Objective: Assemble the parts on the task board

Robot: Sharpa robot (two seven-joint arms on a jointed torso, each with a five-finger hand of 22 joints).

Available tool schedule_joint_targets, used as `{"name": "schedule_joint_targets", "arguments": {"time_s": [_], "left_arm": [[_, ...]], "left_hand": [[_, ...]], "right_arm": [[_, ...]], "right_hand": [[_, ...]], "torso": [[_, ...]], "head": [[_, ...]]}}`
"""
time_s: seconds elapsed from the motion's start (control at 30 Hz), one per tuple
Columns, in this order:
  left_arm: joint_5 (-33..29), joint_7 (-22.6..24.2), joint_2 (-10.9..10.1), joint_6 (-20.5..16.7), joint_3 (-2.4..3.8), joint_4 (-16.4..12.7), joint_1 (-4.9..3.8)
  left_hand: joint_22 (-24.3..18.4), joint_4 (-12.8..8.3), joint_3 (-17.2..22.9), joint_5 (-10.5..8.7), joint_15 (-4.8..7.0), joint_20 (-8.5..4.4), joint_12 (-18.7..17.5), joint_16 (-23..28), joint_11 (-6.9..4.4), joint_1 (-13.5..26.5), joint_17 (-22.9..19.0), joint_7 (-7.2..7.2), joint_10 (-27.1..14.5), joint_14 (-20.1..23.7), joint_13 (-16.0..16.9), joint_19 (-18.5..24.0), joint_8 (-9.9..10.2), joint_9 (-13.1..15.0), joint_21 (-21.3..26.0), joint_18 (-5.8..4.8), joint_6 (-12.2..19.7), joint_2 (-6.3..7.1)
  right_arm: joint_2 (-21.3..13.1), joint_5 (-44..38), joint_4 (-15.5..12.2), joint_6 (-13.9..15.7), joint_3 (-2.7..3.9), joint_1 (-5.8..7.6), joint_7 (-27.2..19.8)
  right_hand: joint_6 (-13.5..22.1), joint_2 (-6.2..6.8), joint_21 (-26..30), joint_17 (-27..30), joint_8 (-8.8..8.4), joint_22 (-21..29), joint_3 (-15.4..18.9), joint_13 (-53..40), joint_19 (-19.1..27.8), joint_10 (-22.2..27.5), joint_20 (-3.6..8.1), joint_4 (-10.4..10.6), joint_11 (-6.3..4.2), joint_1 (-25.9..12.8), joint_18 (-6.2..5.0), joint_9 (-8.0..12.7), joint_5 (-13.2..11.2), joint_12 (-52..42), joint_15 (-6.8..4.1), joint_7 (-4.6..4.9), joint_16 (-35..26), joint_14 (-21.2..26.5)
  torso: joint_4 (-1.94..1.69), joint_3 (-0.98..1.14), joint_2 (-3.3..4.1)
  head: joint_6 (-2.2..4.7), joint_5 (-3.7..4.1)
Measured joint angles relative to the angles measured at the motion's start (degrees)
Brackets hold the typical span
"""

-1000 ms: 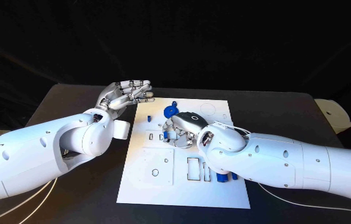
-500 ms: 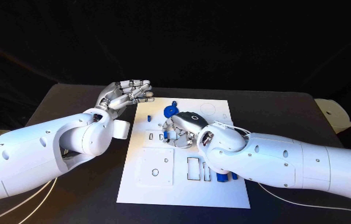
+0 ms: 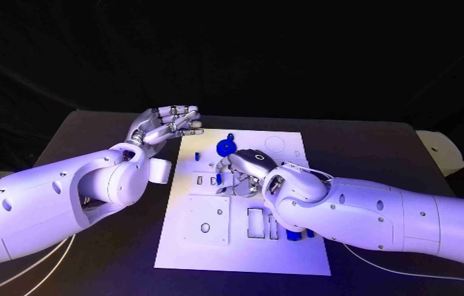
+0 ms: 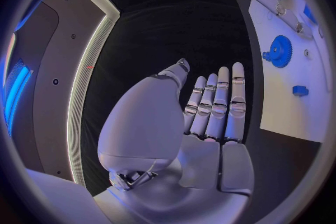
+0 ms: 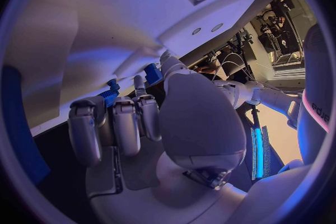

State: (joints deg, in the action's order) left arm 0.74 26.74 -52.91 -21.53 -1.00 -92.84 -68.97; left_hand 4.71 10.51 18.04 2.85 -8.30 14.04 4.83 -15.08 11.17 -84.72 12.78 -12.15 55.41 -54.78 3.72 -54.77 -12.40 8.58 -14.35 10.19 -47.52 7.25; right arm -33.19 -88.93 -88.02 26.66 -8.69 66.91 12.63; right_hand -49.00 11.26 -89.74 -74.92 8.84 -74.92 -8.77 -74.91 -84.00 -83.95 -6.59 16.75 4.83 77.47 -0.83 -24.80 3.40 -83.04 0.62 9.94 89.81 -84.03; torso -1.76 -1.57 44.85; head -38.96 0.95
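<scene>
Right robot hand (image 3: pixel 244 170) sits over the middle of the task board (image 3: pixel 208 242), some fingertips hidden under its own palm, so can't tell whether it grips a part. Blue parts (image 3: pixel 295 234) near the board's right edge are mostly covered by the right forearm. In the right wrist view, a small blue piece (image 5: pixel 108 96) past the fingers is half-hidden, shape unclear. The table's (image 3: pixel 387 141) near corners are cut off by both arms.

A black table (image 3: pixel 367 148) stands against a dark backdrop, a pale round object (image 3: pixel 443 150) at its right edge.
</scene>
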Motion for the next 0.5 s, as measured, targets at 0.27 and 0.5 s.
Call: {"name": "schedule_joint_targets", "arguments": {"time_s": [0.27, 0.5], "left_arm": [[0.0, -0.01, -0.01, 0.0, 0.0, 0.12, 0.0], [0.0, -0.04, -0.01, 0.03, 0.0, 0.33, 0.0]], "left_hand": [[-0.06, 0.0, 0.0, 0.0, 0.0, 0.0, 0.0, 0.0, 0.0, 0.0, 0.0, 0.0, 0.0, 0.0, 0.0, 0.0, 0.0, 0.0, 0.0, 0.0, 0.0, 0.0], [-0.05, 0.0, 0.0, 0.0, 0.0, 0.0, 0.0, 0.0, 0.0, 0.0, -0.01, 0.0, 0.0, 0.0, 0.0, 0.0, 0.0, -0.03, 0.0, 0.0, 0.0, 0.0]], "right_arm": [[-1.4, 0.03, -1.82, 1.96, 0.03, -0.11, -0.14], [-3.2, 0.13, -3.7, 5.51, 0.74, 0.23, -1.11]], "right_hand": [[0.01, -0.93, 0.0, 0.0, 0.01, 0.0, 0.16, 0.0, 0.0, 0.0, 0.0, -0.15, 0.0, 0.93, 0.0, 0.0, 0.37, 0.0, 0.0, 0.02, 0.0, 0.0], [0.63, -0.91, 0.0, 0.01, -0.46, 0.01, 0.97, 0.01, 0.0, 0.0, 0.0, 0.0, 0.0, 0.9, 0.0, 0.39, 1.05, 0.0, 0.0, 0.2, 0.0, 0.0]], "torso": [[-0.01, 0.04, 0.01], [0.03, 0.06, -0.01]], "head": [[0.04, 0.0], [0.2, -0.01]]}}
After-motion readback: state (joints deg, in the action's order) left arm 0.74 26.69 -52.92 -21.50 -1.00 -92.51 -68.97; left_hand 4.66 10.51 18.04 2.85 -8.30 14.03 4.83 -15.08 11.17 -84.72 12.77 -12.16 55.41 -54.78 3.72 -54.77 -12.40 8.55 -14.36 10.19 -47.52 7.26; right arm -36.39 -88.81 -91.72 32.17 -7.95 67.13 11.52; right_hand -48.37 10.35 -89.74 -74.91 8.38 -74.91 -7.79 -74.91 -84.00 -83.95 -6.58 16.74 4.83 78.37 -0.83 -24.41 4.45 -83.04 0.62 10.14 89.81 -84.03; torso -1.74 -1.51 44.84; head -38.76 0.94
